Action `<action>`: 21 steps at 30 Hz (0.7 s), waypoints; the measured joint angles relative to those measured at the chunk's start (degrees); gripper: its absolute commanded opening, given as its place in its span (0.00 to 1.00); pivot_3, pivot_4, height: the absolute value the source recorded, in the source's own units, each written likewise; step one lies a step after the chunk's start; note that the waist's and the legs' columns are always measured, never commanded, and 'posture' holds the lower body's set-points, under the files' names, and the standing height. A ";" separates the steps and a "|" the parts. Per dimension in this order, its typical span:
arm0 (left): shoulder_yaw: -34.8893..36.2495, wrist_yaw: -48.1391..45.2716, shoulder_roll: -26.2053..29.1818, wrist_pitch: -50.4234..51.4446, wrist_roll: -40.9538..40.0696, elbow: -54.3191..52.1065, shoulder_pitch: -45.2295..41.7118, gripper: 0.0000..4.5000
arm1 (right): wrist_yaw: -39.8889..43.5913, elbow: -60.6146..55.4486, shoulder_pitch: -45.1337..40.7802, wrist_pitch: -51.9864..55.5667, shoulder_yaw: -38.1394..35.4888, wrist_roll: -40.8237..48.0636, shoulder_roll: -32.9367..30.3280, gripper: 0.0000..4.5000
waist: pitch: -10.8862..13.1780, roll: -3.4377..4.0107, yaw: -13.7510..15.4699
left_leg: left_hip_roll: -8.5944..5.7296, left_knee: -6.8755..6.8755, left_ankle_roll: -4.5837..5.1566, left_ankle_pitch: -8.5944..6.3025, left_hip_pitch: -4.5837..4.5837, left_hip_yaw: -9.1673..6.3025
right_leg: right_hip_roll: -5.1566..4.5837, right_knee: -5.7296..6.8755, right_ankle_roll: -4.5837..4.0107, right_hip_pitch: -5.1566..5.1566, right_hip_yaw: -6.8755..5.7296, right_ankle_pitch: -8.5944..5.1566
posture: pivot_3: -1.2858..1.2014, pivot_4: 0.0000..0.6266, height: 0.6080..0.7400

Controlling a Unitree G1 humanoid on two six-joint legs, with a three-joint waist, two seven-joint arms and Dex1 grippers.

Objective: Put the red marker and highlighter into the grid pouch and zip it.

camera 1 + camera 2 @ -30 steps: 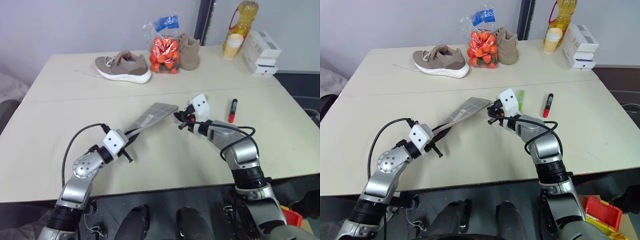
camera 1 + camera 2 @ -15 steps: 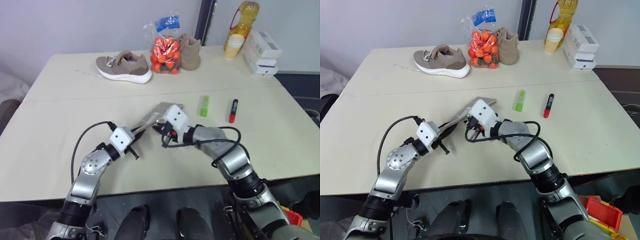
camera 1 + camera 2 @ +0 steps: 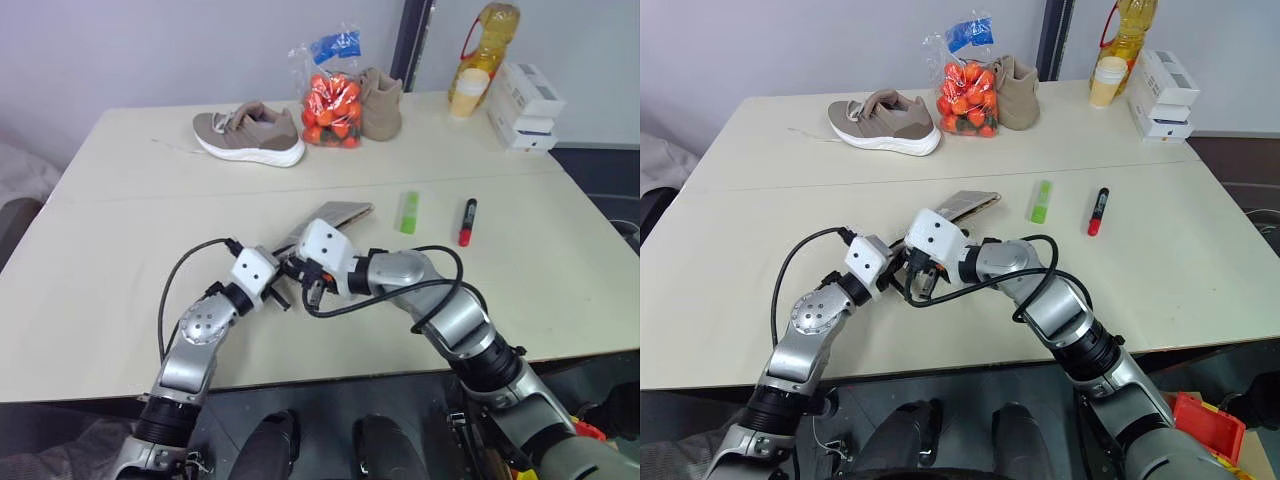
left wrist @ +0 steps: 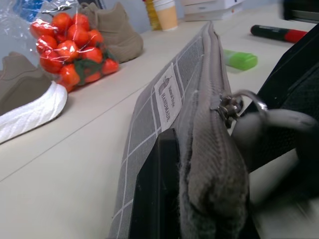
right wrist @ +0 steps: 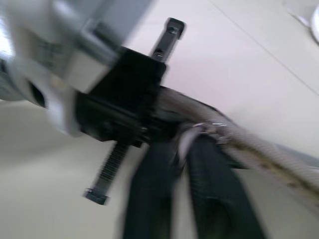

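**Both grippers at pouch's near end**

Left gripper [image 3: 895, 281] was clamped on the pouch [image 3: 965, 204], holding it tilted off the table [image 3: 760, 200]. Right gripper [image 3: 921, 285] was partly open at the zipper pull [image 4: 242, 102]; hold unclear. Highlighter [image 3: 1040, 200] and marker [image 3: 1096, 210] lay beyond, apart on the table.

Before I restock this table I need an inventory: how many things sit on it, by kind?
Pens: 2, the red marker and the highlighter
Pouches: 1, the grid pouch
Shoes: 2, low shoe, high shoe
Bags of orange fruit: 1
Oil bottles: 1
Cups: 1
White boxes: 3, stacked
Total: 11
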 measured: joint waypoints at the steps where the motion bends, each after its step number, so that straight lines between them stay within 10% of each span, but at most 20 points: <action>1: -0.14 0.22 -0.06 0.05 0.11 0.00 -0.52 0.00 | 0.50 -0.23 0.31 0.16 -1.20 0.66 -1.20 0.56 | 0.00 -0.01 0.11 | -0.01 0.04 0.00 0.00 0.00 -0.02 | -0.01 0.00 0.00 0.03 -0.02 0.00 | 0.52 0.24 1.00; 5: 0.80 1.26 0.72 0.08 0.11 0.47 -1.70 0.00 | -1.74 1.78 1.29 1.11 -11.86 1.64 -4.96 0.98 | 0.01 -0.02 0.15 | -0.05 0.08 0.00 0.00 -0.03 -0.01 | -0.02 -0.01 0.06 0.03 -0.05 0.03 | 0.52 0.24 1.00; 21: 0.97 4.11 3.22 -1.59 3.59 5.74 -3.71 0.00 | -27.65 36.84 -5.27 -3.26 -32.82 -2.75 0.88 0.98 | 0.01 -0.01 -0.26 | 0.00 -0.03 -0.01 0.03 -0.01 0.26 | 0.02 0.15 0.05 -0.15 0.20 0.04 | 0.52 0.24 1.00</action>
